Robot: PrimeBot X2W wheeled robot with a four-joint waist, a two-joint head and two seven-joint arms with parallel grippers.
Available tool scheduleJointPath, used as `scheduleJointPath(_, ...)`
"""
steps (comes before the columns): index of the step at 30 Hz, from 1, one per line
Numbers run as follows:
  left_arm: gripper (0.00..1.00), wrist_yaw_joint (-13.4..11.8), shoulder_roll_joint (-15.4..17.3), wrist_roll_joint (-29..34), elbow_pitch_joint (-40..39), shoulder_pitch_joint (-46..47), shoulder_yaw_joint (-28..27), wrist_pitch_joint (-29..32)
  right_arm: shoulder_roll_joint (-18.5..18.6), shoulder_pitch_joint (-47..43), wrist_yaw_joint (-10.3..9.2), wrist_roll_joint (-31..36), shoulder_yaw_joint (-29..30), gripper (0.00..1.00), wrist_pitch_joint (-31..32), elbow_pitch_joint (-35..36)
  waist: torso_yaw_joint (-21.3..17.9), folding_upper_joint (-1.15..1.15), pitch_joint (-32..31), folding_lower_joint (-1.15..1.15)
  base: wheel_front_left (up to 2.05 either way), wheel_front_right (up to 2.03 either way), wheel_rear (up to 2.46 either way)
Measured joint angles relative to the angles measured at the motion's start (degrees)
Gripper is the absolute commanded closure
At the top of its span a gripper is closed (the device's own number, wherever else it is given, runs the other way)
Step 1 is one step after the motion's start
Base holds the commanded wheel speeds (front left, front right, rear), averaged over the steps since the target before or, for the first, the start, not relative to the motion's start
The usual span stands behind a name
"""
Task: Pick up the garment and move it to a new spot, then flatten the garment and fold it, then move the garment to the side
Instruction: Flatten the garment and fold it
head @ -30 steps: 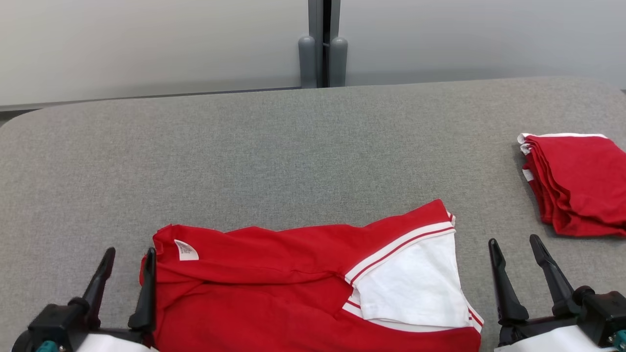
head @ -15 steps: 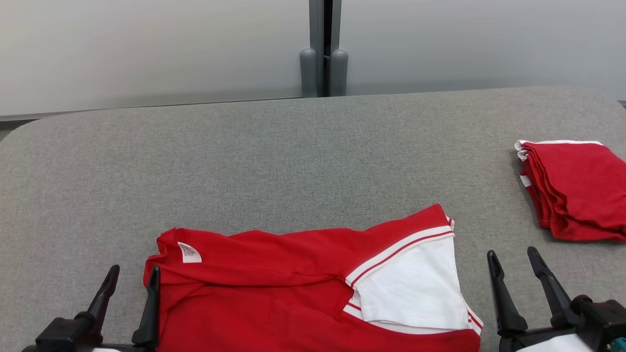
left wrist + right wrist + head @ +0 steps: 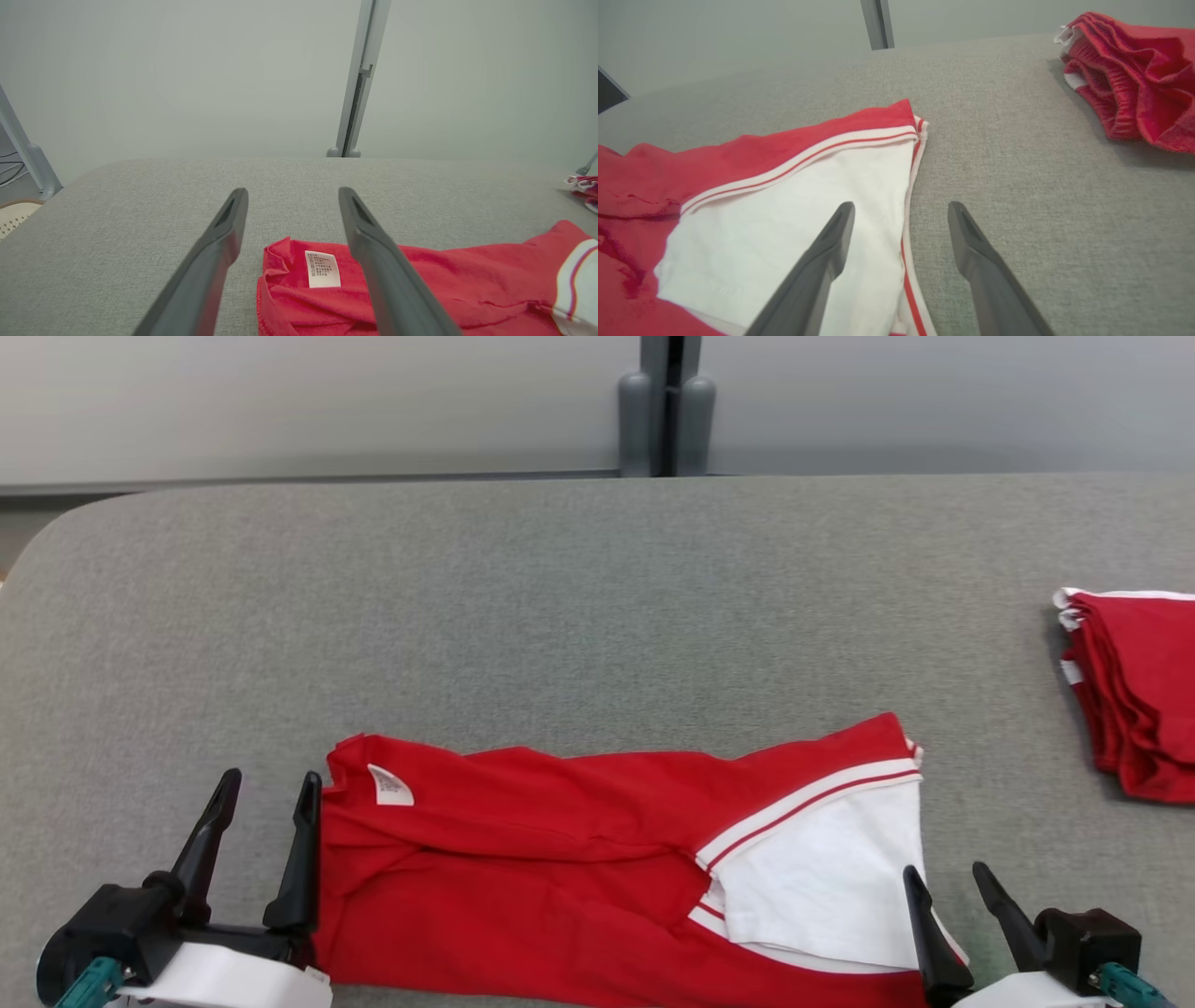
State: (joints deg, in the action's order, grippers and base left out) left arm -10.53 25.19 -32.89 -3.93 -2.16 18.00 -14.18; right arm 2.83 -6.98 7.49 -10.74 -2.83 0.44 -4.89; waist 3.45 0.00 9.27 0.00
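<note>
Flanking the shirt (image 3: 579, 859) now, I've got left gripper (image 3: 268, 789) and right gripper (image 3: 943, 877) low, both spread wide.

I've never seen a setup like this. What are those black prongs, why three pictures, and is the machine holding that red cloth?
The prongs are the finger pairs of a two-armed robot. One picture comes from a camera on its head, looking down at a grey padded table; the other two come from cameras on each wrist, looking along that arm's own fingers. The left gripper and right gripper both stand open and hold nothing. Between them lies a red garment with a white panel, partly folded. A pile of red cloth sits at the table's right. The left gripper is at the garment's left edge, the right one at its white end.
</note>
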Motion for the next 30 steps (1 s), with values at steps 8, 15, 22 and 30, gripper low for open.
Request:
scheduleJointPath(8, 0.00, 2.1, -2.3, 0.4, 0.0, 2.9, -0.8, -0.6, 0.1, 4.2, 0.01, -1.5, -0.4, 0.00, -1.0, -12.0, 3.7, 0.00, 2.6, 0.00, 0.00, 0.00, 0.00)
scheduleJointPath(15, 0.00, 3.5, -3.3, 1.5, 0.3, 3.5, -2.7, -0.7, 0.5, 6.5, 0.00, -2.8, -1.5, 1.00, 1.1, -14.0, 4.4, 0.00, 3.4, 0.00, 0.00, 0.00, 0.00)
scheduleJointPath(22, 0.00, 4.4, -4.3, 2.9, 0.5, 3.1, -4.7, -0.8, -0.2, 5.2, 0.11, -1.0, 0.5, 1.00, 2.0, -10.1, 3.4, 0.00, 3.0, 0.00, 0.00, 0.00, 0.00)
scheduleJointPath(30, 0.00, 4.9, -5.5, 4.3, 0.6, 2.4, -5.7, -0.8, -0.1, 1.7, 0.09, 3.3, 9.1, 1.00, 4.3, -3.6, 2.1, 0.00, 1.8, 0.00, 0.00, 0.00, 0.00)
